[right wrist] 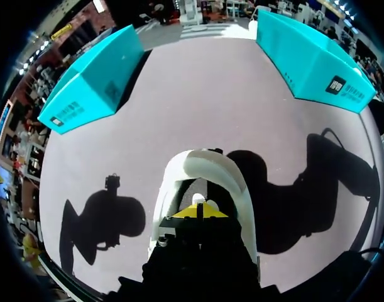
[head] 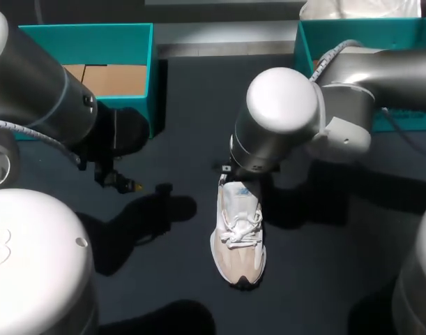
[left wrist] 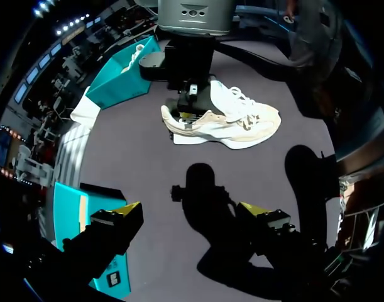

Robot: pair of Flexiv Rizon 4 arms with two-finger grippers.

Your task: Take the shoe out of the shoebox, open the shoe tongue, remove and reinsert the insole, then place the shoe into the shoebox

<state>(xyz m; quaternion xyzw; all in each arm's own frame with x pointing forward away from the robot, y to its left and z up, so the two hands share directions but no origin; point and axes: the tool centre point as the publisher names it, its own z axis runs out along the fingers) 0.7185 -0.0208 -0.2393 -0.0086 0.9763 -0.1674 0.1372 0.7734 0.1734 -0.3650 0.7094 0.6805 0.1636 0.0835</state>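
Shoe [head: 238,237], cream suede-look w/ white laces, is laid flat mid-table [head: 178,125], toe twd robot. R gripper [right wrist: 198,211] is set at heel opening; grip can't be told. L gripper [left wrist: 192,214] is held spread wide, well apart from shoe. Boxy teal shoeboxes [head: 129,35] are set at far edge, open room btwn.

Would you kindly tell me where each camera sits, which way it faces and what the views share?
Head view: above and behind the robot, looking down on the table; left arm and right arm show at the sides.
Left wrist view: on the left wrist, looking past the open left gripper toward the shoe.
Right wrist view: on the right wrist, looking down over the right gripper at the shoe's heel.
All share the shoe.
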